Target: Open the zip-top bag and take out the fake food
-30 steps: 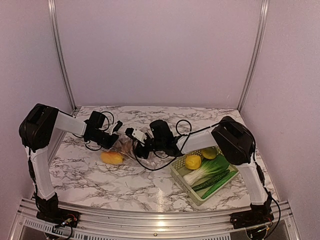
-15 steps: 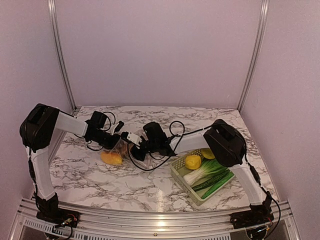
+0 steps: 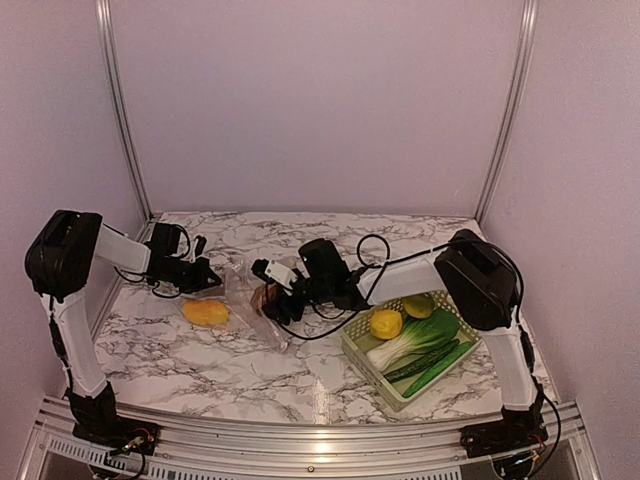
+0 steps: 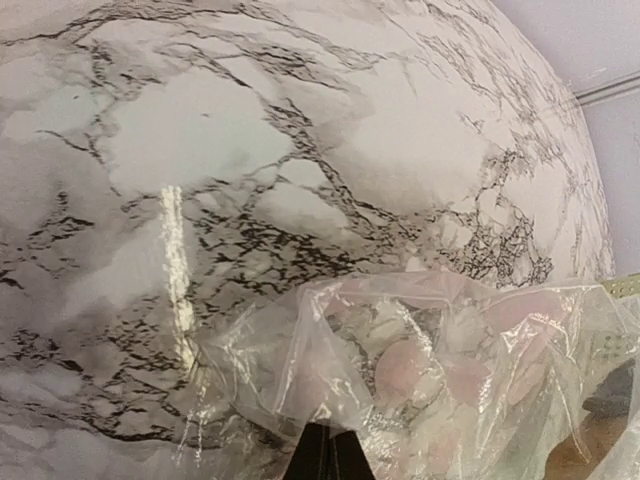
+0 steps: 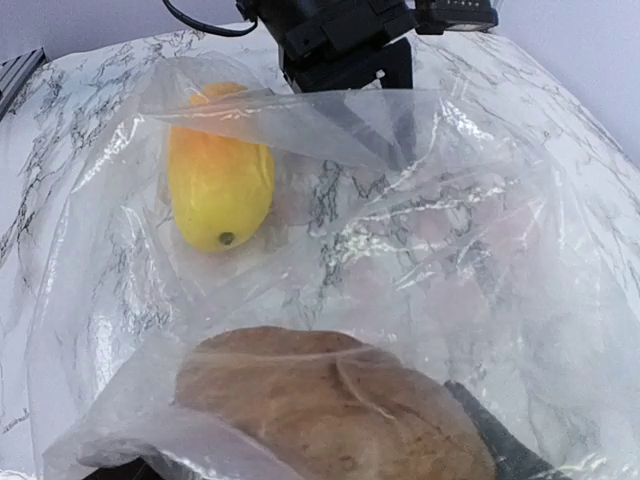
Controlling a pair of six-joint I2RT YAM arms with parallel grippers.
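The clear zip-top bag lies crumpled on the marble table between my two grippers. My left gripper is shut on a fold of its plastic, the black fingertips pressed together. Inside the bag, my right gripper is shut on a brown potato; one dark finger shows against its right side. An orange-yellow fruit lies farther in, under the plastic, also seen from above.
A pale lattice basket at the front right holds a lemon, a greenish mango, bok choy and a cucumber. Cables loop over the right arm. Walls close in the table's back and sides.
My left gripper has pulled left with the bag's edge, stretching the bag out. The right gripper went into the bag and narrowed around the potato, then drew back slightly right. The orange-yellow fruit shifted left.
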